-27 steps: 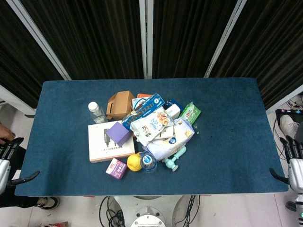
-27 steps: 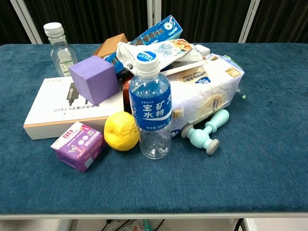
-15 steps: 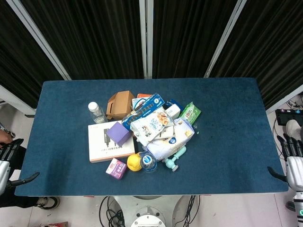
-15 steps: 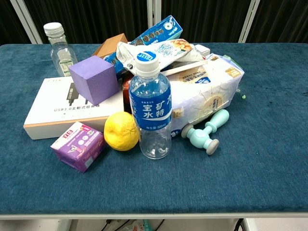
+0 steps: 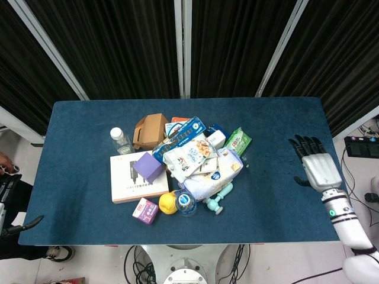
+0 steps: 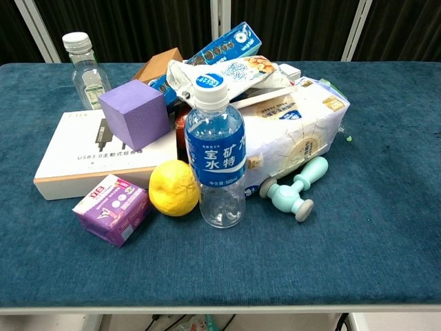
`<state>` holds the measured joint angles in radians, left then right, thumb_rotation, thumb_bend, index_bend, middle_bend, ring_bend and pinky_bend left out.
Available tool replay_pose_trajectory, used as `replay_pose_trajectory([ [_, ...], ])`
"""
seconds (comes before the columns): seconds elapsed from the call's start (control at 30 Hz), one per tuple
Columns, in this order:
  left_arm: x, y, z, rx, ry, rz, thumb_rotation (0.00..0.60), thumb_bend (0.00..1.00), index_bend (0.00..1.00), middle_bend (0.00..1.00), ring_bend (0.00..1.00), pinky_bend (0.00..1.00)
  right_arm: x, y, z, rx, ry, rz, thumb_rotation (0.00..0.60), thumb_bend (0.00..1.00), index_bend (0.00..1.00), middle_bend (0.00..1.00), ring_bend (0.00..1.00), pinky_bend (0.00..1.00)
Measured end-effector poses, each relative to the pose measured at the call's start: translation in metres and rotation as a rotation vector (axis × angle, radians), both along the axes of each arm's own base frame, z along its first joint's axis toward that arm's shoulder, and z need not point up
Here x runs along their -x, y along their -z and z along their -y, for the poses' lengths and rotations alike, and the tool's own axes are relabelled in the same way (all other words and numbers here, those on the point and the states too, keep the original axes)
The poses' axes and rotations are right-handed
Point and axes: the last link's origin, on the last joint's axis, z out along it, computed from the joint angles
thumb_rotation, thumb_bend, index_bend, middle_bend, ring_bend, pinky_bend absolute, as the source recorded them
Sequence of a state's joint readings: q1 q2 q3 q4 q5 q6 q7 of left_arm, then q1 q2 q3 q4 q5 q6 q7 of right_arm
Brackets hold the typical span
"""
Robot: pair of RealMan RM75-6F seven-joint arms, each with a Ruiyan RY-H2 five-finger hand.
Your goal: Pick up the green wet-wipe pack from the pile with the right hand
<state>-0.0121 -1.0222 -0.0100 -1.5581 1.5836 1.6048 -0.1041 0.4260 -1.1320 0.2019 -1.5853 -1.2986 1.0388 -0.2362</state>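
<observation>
The green wet-wipe pack (image 5: 238,141) lies flat at the right edge of the pile in the head view, beside a white tissue pack (image 5: 213,174). In the chest view only a green sliver of the wet-wipe pack (image 6: 329,88) shows behind the tissue pack. My right hand (image 5: 318,165) hovers open over the table's right side, fingers spread and pointing away, well right of the pack. My left hand (image 5: 7,204) hangs off the table's left front corner, mostly cut off by the frame edge. Neither hand appears in the chest view.
The pile holds a snack bag (image 5: 189,155), blue biscuit box (image 5: 180,135), brown carton (image 5: 150,130), purple cube (image 5: 148,167) on a white box (image 5: 127,177), water bottle (image 6: 216,155), lemon (image 6: 174,187), purple pack (image 6: 113,208), mint dumbbell-shaped item (image 6: 298,187) and small clear bottle (image 5: 121,140).
My right hand has come from beside the table's right front corner and moved in over the right side of the tabletop. The left hand barely moved. The pile is unchanged.
</observation>
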Motion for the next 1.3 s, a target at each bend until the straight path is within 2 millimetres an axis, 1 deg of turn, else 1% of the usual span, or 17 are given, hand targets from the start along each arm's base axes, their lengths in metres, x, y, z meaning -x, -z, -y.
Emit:
replay_pose_trajectory([
  [0.1, 0.003, 0.001, 0.001, 0.003, -0.006, -0.002, 0.289, 0.06, 0.09, 0.11, 0.14, 0.25, -0.017, 0.022, 0.034, -0.037, -0.023, -0.044, 0.6, 0.14, 0.0, 0.0, 0.0, 0.0],
  [0.17, 0.003, 0.001, 0.002, 0.002, -0.008, -0.002, 0.291, 0.06, 0.09, 0.11, 0.14, 0.25, -0.025, 0.036, 0.051, -0.05, -0.028, -0.067, 0.6, 0.14, 0.0, 0.0, 0.0, 0.0],
  [0.23, 0.004, 0.001, 0.003, -0.001, -0.011, -0.001, 0.288, 0.06, 0.09, 0.11, 0.14, 0.25, -0.033, 0.055, 0.066, -0.072, -0.023, -0.076, 0.6, 0.14, 0.0, 0.0, 0.0, 0.0],
  [0.3, 0.005, 0.001, 0.003, -0.002, -0.012, -0.001, 0.291, 0.06, 0.09, 0.11, 0.14, 0.25, -0.039, 0.074, 0.077, -0.102, -0.014, -0.078, 0.6, 0.14, 0.0, 0.0, 0.0, 0.0],
  [0.4, 0.006, 0.001, 0.004, -0.003, -0.016, -0.001, 0.293, 0.06, 0.09, 0.11, 0.14, 0.25, -0.045, 0.099, 0.086, -0.141, -0.005, -0.092, 0.6, 0.14, 0.0, 0.0, 0.0, 0.0],
  [0.5, 0.008, 0.002, 0.003, 0.001, -0.022, 0.001, 0.291, 0.06, 0.09, 0.11, 0.14, 0.25, -0.049, 0.119, 0.092, -0.164, 0.004, -0.092, 0.6, 0.14, 0.0, 0.0, 0.0, 0.0],
  [0.6, 0.009, 0.002, 0.003, 0.003, -0.02, 0.002, 0.291, 0.06, 0.09, 0.11, 0.14, 0.25, -0.056, 0.135, 0.098, -0.172, 0.002, -0.079, 0.6, 0.14, 0.0, 0.0, 0.0, 0.0],
  [0.7, 0.01, 0.002, 0.004, 0.002, -0.022, 0.001, 0.291, 0.06, 0.09, 0.11, 0.14, 0.25, -0.065, 0.147, 0.102, -0.171, -0.004, -0.054, 0.6, 0.14, 0.0, 0.0, 0.0, 0.0],
  [0.8, 0.012, 0.0, 0.005, 0.0, -0.027, 0.002, 0.292, 0.06, 0.09, 0.11, 0.14, 0.25, -0.071, 0.155, 0.107, -0.169, -0.01, -0.038, 0.6, 0.14, 0.0, 0.0, 0.0, 0.0],
  [1.07, 0.016, -0.001, 0.008, 0.0, -0.041, 0.002, 0.291, 0.06, 0.09, 0.11, 0.14, 0.25, -0.072, 0.166, 0.116, -0.175, 0.014, -0.045, 0.6, 0.15, 0.0, 0.01, 0.0, 0.0],
  [1.17, 0.016, -0.001, 0.008, 0.0, -0.04, 0.001, 0.292, 0.06, 0.09, 0.11, 0.14, 0.25, -0.07, 0.168, 0.118, -0.181, 0.028, -0.052, 0.6, 0.15, 0.0, 0.05, 0.0, 0.0],
  [1.23, 0.016, -0.001, 0.008, 0.001, -0.04, 0.0, 0.29, 0.06, 0.09, 0.11, 0.14, 0.25, -0.07, 0.169, 0.119, -0.191, 0.035, -0.055, 0.6, 0.16, 0.01, 0.1, 0.0, 0.0],
  [1.3, 0.016, -0.001, 0.007, 0.001, -0.041, 0.001, 0.29, 0.06, 0.09, 0.11, 0.14, 0.25, -0.07, 0.17, 0.12, -0.194, 0.036, -0.065, 0.6, 0.17, 0.06, 0.14, 0.01, 0.0],
])
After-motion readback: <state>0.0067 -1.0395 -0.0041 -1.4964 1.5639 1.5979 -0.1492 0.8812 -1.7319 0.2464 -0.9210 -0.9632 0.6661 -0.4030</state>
